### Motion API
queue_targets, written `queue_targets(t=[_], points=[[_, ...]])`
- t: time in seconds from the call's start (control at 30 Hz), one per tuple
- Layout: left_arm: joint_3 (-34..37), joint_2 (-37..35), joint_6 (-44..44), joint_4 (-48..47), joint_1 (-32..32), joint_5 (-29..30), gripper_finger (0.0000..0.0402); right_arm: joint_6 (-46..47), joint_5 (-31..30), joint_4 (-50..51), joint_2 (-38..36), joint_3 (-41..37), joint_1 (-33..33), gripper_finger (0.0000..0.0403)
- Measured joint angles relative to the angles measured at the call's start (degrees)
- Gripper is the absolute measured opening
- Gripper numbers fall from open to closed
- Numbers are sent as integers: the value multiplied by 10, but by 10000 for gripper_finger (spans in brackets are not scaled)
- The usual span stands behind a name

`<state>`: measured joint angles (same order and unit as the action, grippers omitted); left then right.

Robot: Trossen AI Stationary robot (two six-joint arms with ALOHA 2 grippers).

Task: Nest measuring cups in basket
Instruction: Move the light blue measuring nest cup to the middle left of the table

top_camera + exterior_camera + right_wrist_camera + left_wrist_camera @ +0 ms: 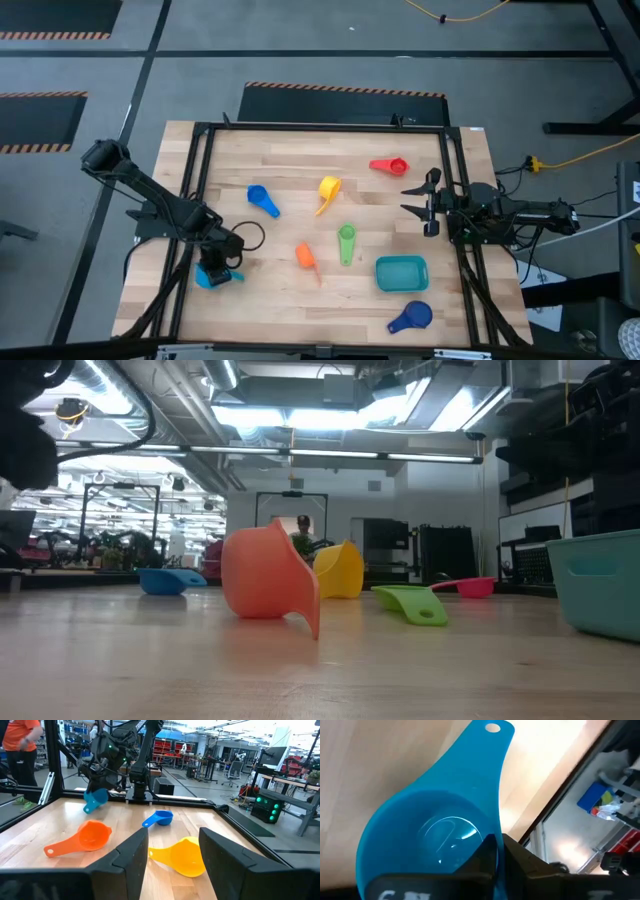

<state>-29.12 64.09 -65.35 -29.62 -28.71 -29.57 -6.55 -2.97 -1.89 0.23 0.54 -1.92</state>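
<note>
Basket (603,592) cut off by low view's edge; person (303,535) behind orange cup (268,573).

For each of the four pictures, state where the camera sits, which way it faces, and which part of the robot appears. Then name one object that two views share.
High view: above the table, looking straight down; both arms show, left gripper and right gripper.
Low view: at table-top height, looking level across into the room; orange cup nearest, parts of both arms visible at the upper edges.
Left wrist view: on the left arm, looking down at the light blue cup its jaws grip.
Right wrist view: on the right arm, facing across the table past its open jaws.
Shared: right wrist and high views both show the yellow cup.
</note>
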Motion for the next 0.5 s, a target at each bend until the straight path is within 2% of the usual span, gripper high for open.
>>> queue_targets(t=[0.1,0.27,0.37,0.5], points=[[-2,-1,31,37,0,56,5,0,0,0,0,0,0,182],[-1,0,114,106,1,232,5,0,0,0,0,0,0,182],[2,2,199,134,1,341,4,0,0,0,0,0,0,182],[1,1,278,157,1,426,4,0,0,0,0,0,0,182]])
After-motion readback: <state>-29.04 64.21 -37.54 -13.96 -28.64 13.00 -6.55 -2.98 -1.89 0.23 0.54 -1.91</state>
